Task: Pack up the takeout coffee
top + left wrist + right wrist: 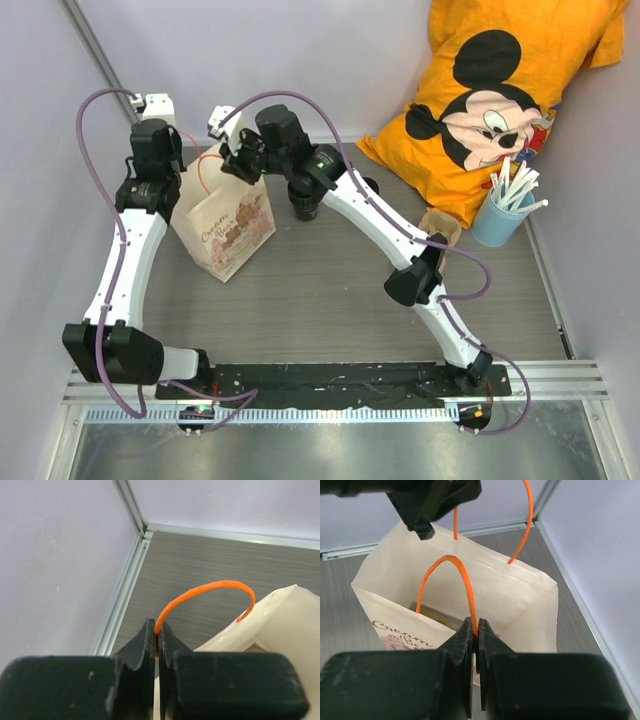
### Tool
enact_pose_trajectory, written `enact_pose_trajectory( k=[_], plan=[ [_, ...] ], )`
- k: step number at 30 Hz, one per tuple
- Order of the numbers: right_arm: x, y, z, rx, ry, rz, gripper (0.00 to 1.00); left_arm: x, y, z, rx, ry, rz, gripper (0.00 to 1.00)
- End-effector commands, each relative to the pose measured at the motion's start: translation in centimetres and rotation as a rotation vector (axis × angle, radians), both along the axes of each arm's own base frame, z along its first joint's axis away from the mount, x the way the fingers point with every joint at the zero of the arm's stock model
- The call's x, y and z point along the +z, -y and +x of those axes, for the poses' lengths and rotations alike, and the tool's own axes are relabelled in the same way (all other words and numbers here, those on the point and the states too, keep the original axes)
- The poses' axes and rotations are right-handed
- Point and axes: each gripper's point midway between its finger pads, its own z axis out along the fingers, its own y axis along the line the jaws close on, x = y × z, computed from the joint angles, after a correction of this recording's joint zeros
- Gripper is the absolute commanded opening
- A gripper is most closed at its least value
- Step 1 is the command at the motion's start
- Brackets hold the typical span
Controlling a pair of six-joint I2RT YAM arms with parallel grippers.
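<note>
Nearest to my bases lies the grey table (pixel 330 300). Further in, on the right side, a beige pulp carrier (pixel 441 226) sits just beside my right forearm. On the left side stands the paper bag (pixel 225 225), upright, with brown print on its front and its mouth open.

The takeout coffee (pixel 304 205), a small black cup, stands on the table just to the right of the bag, outside of it and partly under my right arm. I cannot tell if the lid is on it. At the right edge is a light blue cup (pixel 499 218) with white straws in it.

Above the far side of the bag are both my grippers. My left gripper (pixel 157 630) is clenched on the left orange handle (pixel 210 587), and the cord comes out between the closed tips in an arc. My right gripper (pixel 475 627) is clenched on the right orange handle (pixel 445 572) in the same way. The two handles are pulled apart, so the mouth of the bag is held wide. Inside I see something tan, but I cannot say what it is.

Farthest, in the right corner, an orange cushion (pixel 545 40) with a cartoon mouse leans on the wall.
</note>
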Motion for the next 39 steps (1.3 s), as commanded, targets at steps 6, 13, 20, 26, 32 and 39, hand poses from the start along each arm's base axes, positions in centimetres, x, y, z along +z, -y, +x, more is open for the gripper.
enact_pose_trajectory(
  k=[6, 13, 20, 26, 32, 39],
  plan=[
    [2.5, 0.3, 3.6, -0.098, 0.074, 0.103, 0.02, 6.5, 0.4, 4.3, -0.040, 0.200, 0.017, 0.05],
    [1.9, -0.3, 4.9, -0.130, 0.080, 0.122, 0.02, 4.9, 0.3, 5.9, -0.044, 0.176, 0.026, 0.06],
    [2.5, 0.2, 6.0, -0.189, 0.090, 0.153, 0.03, 4.4, 0.0, 6.9, -0.044, 0.174, 0.009, 0.07],
    [3.1, 0.3, 6.5, -0.215, 0.096, 0.176, 0.04, 4.0, -0.7, 7.3, -0.020, 0.172, -0.008, 0.09],
    [1.2, 0.1, 7.2, -0.232, 0.076, 0.150, 0.10, 3.4, -0.6, 7.6, -0.025, 0.165, -0.011, 0.12],
    [1.4, 0.2, 6.7, -0.212, 0.070, 0.142, 0.47, 3.6, -0.3, 7.3, -0.041, 0.162, -0.019, 0.33]
  ],
)
